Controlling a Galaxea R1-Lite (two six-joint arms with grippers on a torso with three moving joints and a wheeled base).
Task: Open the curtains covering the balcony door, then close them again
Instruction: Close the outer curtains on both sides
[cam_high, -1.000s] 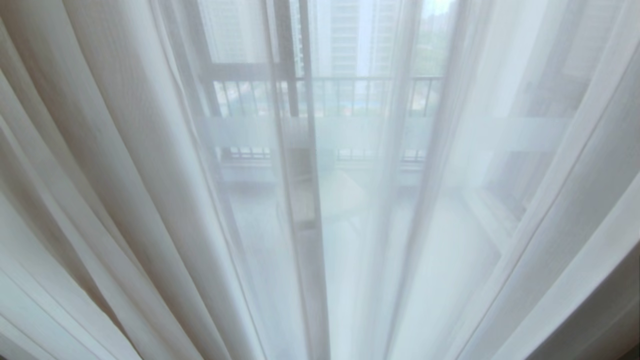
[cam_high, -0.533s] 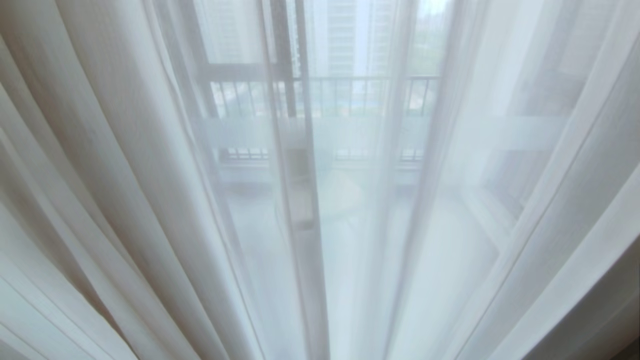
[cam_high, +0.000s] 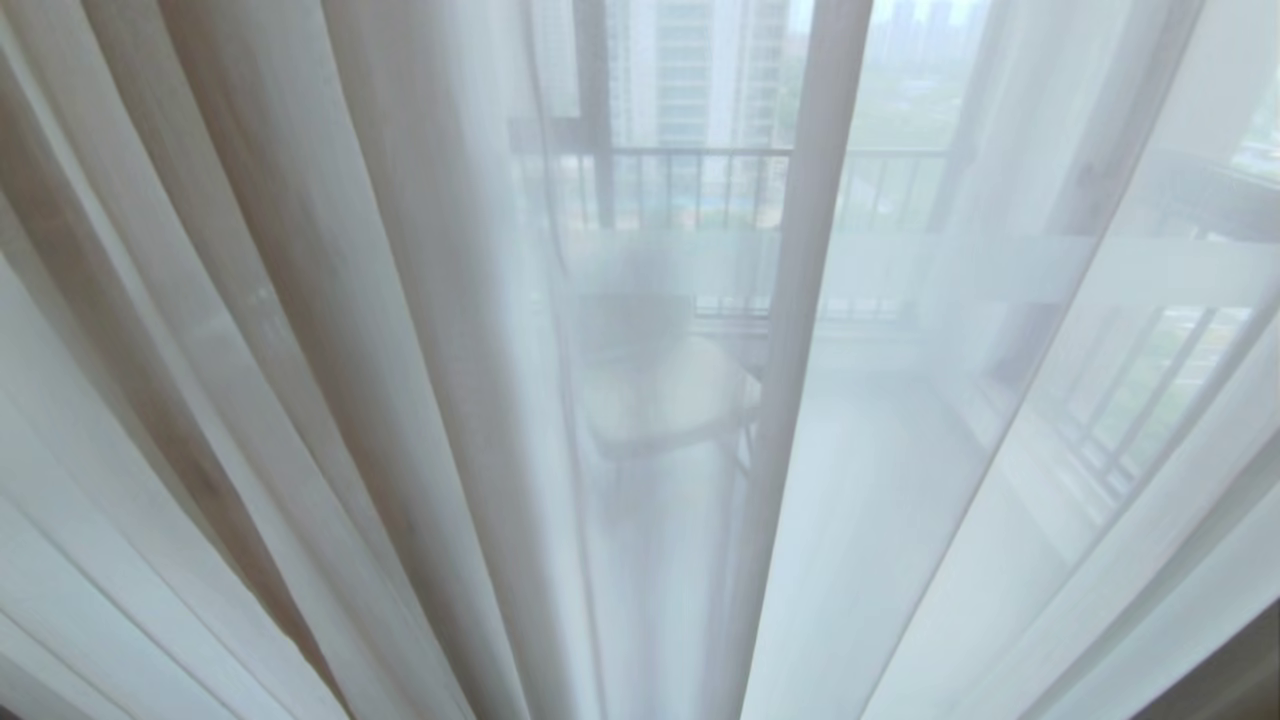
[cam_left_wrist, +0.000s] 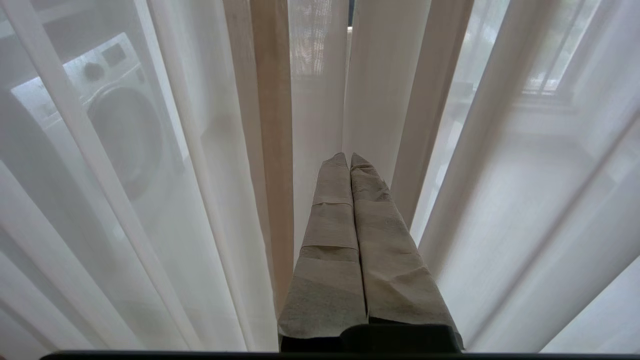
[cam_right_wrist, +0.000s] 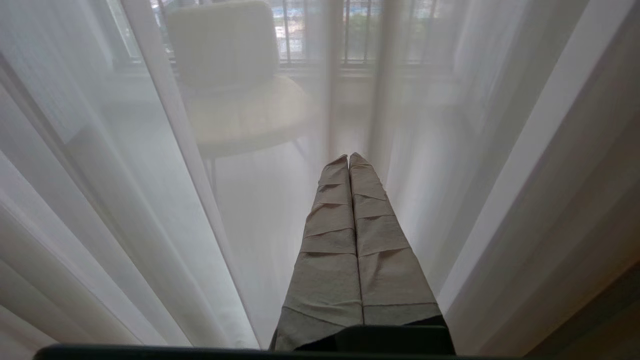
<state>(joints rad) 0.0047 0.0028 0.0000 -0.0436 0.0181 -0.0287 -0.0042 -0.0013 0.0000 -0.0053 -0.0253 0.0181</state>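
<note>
The curtains (cam_high: 380, 330) hang drawn just ahead of the left tool (cam_left_wrist: 349, 159) and right tool (cam_right_wrist: 348, 159), both pressed together empty; opening seems not yet begun, so next one must part and pinch a fold.

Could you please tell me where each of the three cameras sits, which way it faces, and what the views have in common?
Head view: on the robot's head, facing the thin white sheer curtains, black balcony railing behind; no arm shows.
Left wrist view: behind the shut, tape-wrapped left gripper, pointing into the sheers; a white washing machine shows through.
Right wrist view: behind the shut right gripper, a beige chair beyond the sheers.
Shared: the sheers fill all three views; the chair shows in the head and right wrist views.
</note>
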